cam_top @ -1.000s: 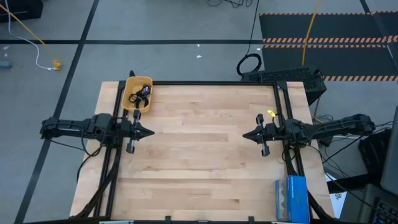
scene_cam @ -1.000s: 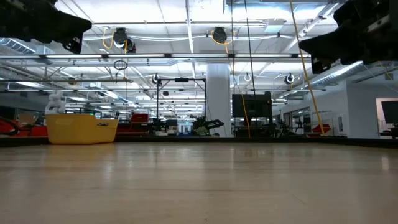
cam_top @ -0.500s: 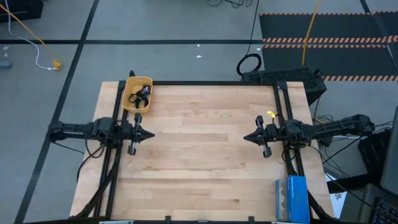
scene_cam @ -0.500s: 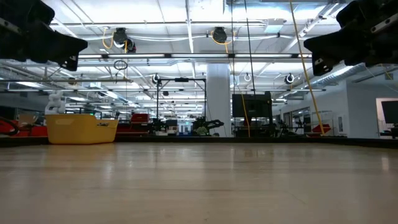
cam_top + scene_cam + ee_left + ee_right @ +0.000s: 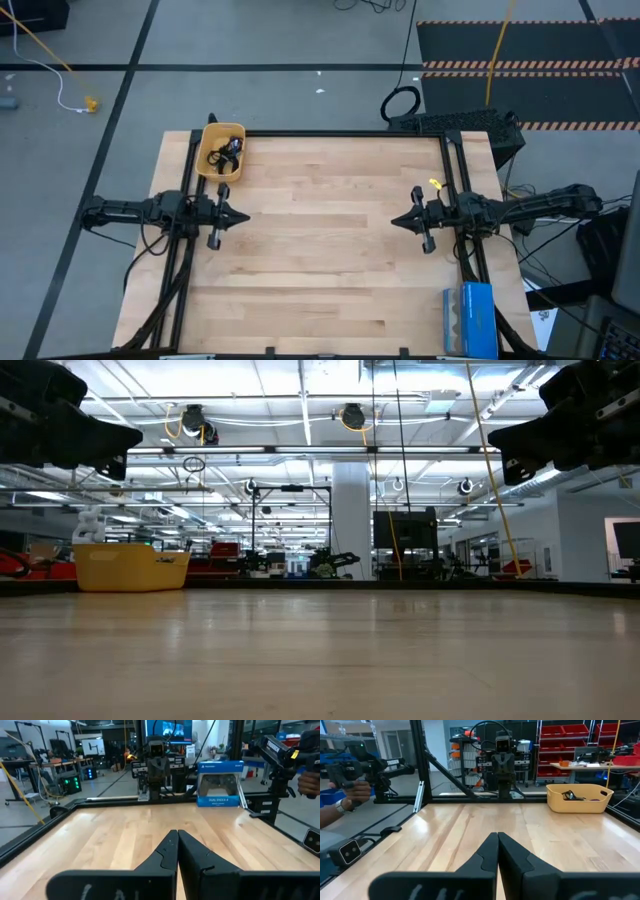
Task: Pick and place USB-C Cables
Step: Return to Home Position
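Observation:
A yellow bin (image 5: pixel 221 151) stands at the table's far left corner; dark cables (image 5: pixel 228 152) lie tangled inside it. The bin also shows in the low view (image 5: pixel 131 567) and in the right wrist view (image 5: pixel 578 797), where cable ends (image 5: pixel 568 796) peek over its rim. My left gripper (image 5: pixel 243 215) hovers shut above the table's left side, just near of the bin, fingers pointing right. My right gripper (image 5: pixel 394 221) hovers shut above the table's right side, fingers pointing left. Both pairs of fingers meet at their tips in the left wrist view (image 5: pixel 177 834) and the right wrist view (image 5: pixel 497 836).
A blue box (image 5: pixel 469 318) lies at the table's near right corner. A black frame rail (image 5: pixel 340 133) runs along the far edge and down both sides. In the right wrist view a person's hand (image 5: pixel 355 790) holds a controller beyond the table.
My left arm has drawn a little toward the table's near edge and come down slightly, staying shut. My right gripper has kept almost still. The bin and cables have not moved.

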Robot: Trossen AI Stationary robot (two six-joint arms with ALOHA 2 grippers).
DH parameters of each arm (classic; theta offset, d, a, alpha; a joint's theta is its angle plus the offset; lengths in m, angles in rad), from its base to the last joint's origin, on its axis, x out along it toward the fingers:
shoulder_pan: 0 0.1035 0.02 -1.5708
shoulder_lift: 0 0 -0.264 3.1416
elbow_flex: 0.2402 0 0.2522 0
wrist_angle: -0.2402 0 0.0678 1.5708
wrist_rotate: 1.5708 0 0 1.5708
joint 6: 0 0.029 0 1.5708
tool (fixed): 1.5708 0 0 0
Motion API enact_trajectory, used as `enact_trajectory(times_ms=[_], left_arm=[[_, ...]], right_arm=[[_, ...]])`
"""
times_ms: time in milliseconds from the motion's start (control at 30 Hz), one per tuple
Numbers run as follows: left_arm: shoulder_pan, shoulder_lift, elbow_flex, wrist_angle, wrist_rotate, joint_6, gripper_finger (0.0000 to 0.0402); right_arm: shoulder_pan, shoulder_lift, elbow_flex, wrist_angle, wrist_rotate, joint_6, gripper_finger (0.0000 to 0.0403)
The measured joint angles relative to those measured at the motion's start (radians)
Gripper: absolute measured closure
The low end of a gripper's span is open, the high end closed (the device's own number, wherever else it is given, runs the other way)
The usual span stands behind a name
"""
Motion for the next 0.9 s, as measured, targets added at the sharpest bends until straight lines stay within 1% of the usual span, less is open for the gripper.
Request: enact_trajectory(times_ms=[133,300,467,567,700,800,900], left_arm=[[0.0,0.0,0.0,-0.001,-0.006,0.0,0.0389],[0.0,0.0,0.0,0.006,-0.008,0.0,0.0398],[0.0,0.0,0.0,0.021,-0.011,0.0,0.0387],[0.0,0.0,0.0,0.019,-0.011,-0.001,0.0394],[0.0,0.0,0.0,0.019,-0.011,-0.003,0.0395],[0.0,0.0,0.0,0.018,-0.011,-0.005,0.0388],[0.0,0.0,0.0,0.018,-0.011,-0.009,0.0389]], right_arm=[[0.0,0.0,0.0,-0.007,0.001,-0.006,0.0403],[0.0,0.0,-0.001,-0.008,0.025,-0.013,0.0403],[0.0,-0.003,-0.001,-0.011,0.024,-0.015,0.0403],[0.0,-0.013,-0.001,-0.017,0.024,-0.029,0.0403],[0.0,-0.062,-0.001,-0.08,0.024,-0.038,0.0403],[0.0,-0.122,-0.001,-0.133,0.024,-0.039,0.0403],[0.0,-0.188,-0.001,-0.178,0.026,-0.046,0.0403]])
